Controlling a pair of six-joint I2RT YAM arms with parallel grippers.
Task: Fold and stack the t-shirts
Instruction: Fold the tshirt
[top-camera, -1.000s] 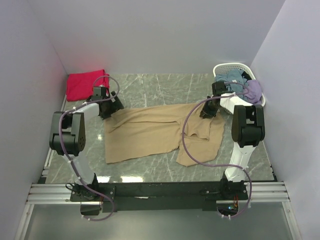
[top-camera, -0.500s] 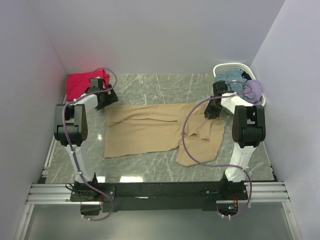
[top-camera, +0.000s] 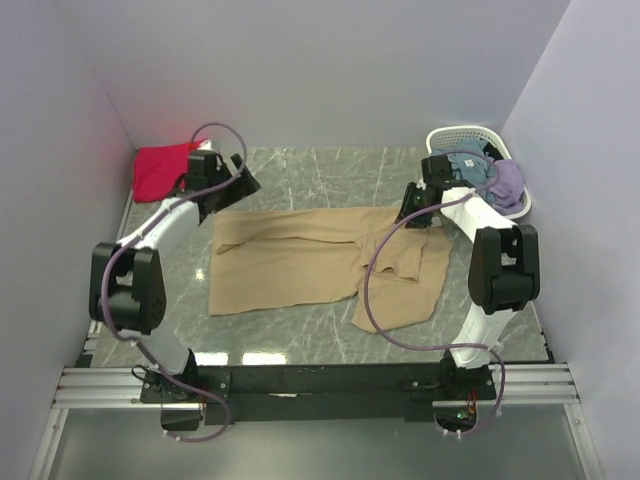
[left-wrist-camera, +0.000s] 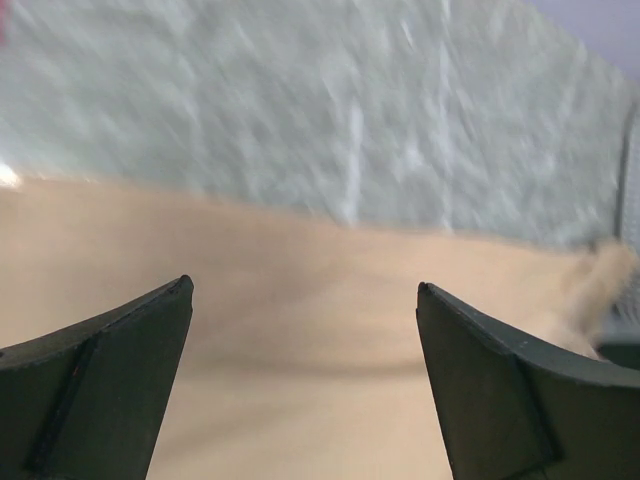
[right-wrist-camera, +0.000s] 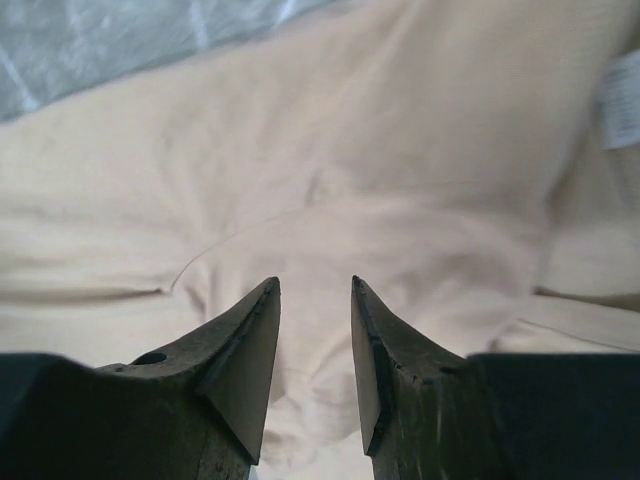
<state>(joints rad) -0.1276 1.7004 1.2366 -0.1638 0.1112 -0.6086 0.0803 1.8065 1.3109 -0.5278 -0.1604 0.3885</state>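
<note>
The tan t-shirt (top-camera: 300, 262) lies spread flat on the marble table, a sleeve hanging toward the near right. It fills the lower part of the left wrist view (left-wrist-camera: 300, 330) and most of the right wrist view (right-wrist-camera: 400, 150), where its white neck label (right-wrist-camera: 622, 100) shows. The red-pink t-shirt (top-camera: 160, 170) lies folded at the far left corner. My left gripper (top-camera: 240, 186) (left-wrist-camera: 305, 288) is wide open and empty above the tan shirt's far left edge. My right gripper (top-camera: 412, 212) (right-wrist-camera: 314, 282) is slightly open, with nothing between the jaws, just over the shirt's far right part.
A white lattice basket (top-camera: 447, 134) with blue and purple clothes (top-camera: 505, 180) stands at the far right corner. Walls close the table in on the left, back and right. A black rail (top-camera: 320, 380) runs along the near edge.
My left gripper has risen to the right from the tan shirt's far left corner. My right gripper has risen slightly. The shirt's far edge now lies straighter.
</note>
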